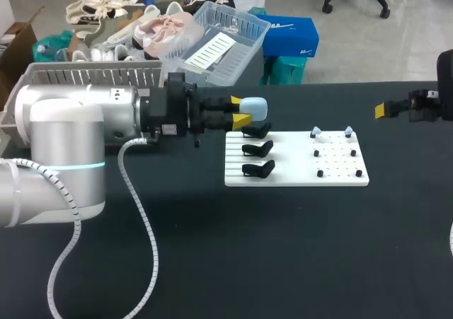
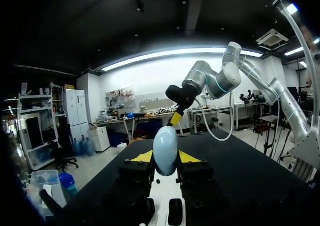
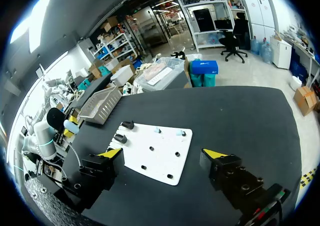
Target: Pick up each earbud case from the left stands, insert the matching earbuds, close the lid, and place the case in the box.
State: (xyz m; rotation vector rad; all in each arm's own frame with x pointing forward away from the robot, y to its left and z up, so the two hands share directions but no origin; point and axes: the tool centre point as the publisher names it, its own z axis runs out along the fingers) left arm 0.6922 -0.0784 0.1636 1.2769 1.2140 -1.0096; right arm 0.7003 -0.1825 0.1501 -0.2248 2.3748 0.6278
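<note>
Earbud case (image 1: pixel 254 107), pale blue, is gripped in the left jaws, one yellow tip pressed to each side of it. It hangs over the far left corner of the white board (image 1: pixel 297 178), well above the farthest of three black stands (image 1: pixel 258 148) set in a row down the board's left side; it does not touch that stand. In the left wrist view the case (image 2: pixel 165 150) stands upright between the fingers, with the board and a stand (image 2: pixel 174 211) below it. Two pale earbuds (image 1: pixel 316 131) sit side by side at the far edge of the board's right half, with small black pegs (image 1: pixel 320 172) dotted nearer. A grey slatted basket (image 1: pixel 92 72) stands on the dark bench (image 1: pixel 212 262) behind the left arm (image 1: pixel 78 142). The right arm (image 1: pixel 425 105) is at the bench's right edge, well apart from the board; the right jaws are spread wide with nothing between them, the board (image 3: pixel 155 156) lying ahead of them
</note>
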